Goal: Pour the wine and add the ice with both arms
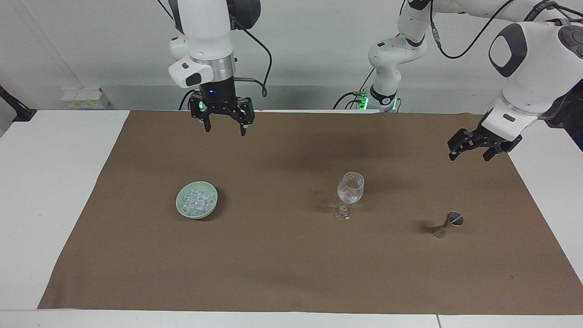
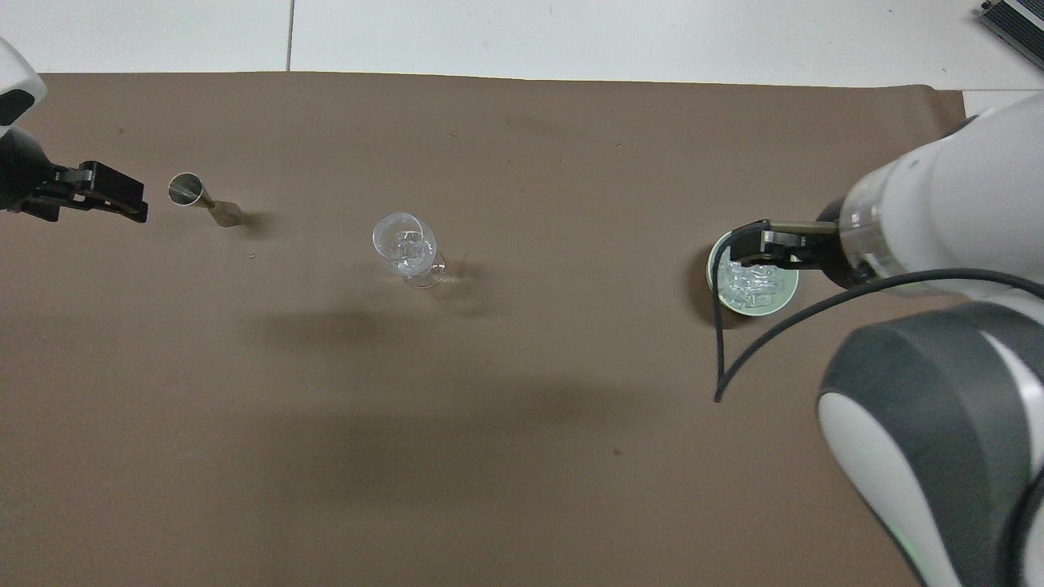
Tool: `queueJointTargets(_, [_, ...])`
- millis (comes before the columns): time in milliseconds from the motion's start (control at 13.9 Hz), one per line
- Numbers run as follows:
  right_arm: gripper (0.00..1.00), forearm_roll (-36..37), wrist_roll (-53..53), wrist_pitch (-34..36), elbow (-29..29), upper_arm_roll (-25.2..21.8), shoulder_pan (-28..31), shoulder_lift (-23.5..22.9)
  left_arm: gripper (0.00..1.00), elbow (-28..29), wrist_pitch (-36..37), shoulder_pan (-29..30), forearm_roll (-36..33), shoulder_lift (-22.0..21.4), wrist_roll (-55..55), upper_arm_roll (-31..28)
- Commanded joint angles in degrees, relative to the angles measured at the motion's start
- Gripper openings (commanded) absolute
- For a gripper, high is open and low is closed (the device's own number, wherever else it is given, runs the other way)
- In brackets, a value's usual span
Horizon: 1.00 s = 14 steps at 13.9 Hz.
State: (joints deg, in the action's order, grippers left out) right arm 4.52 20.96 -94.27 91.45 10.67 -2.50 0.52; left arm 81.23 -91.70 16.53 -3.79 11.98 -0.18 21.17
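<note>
A stemmed glass (image 1: pixel 350 189) (image 2: pixel 404 240) stands mid-cloth with a few pieces of ice and clear contents in its bowl. I see no wine. More ice (image 1: pixel 196 200) (image 2: pixel 752 279) fills a pale green bowl (image 1: pixel 212 206) (image 2: pixel 783 303) toward the right arm's end. My right gripper (image 1: pixel 223 130) hangs open and empty, high over the cloth by the bowl; in the overhead view it hides part of the bowl. My left gripper (image 1: pixel 467 158) (image 2: pixel 130 204) waits open and empty over the cloth's edge at the left arm's end.
A small metal jigger (image 1: pixel 448 223) (image 2: pixel 200 198) stands upright on the brown cloth (image 1: pixel 291 273), between the glass and the left gripper. White table (image 1: pixel 54 191) borders the cloth on both ends.
</note>
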Motion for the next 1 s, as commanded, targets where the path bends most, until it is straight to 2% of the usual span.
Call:
queueJointTargets(0, [1.00, -0.48, -6.62, 2.67, 0.93, 0.67, 5.12, 1.85, 1.00, 0.24, -0.50, 0.08, -0.60, -0.91, -0.09, -0.34])
queueJointTargets(215, [1.00, -1.35, -7.34, 9.17, -4.95, 0.49, 5.92, -0.51, 1.00, 0.15, -0.67, -0.09, -0.69, -0.91, -0.09, -0.34])
queueJointTargets(430, [1.00, -3.11, -7.34, 10.68, -8.30, 0.23, 6.36, -1.93, 1.00, 0.15, -0.67, 0.08, -0.69, -0.91, -0.09, -0.51])
queueJointTargets(932, [1.00, -3.47, -11.10, 10.33, -8.13, 0.14, 6.98, -2.19, 1.00, 0.15, -0.32, -0.88, -3.24, -1.00, -0.61, -0.25])
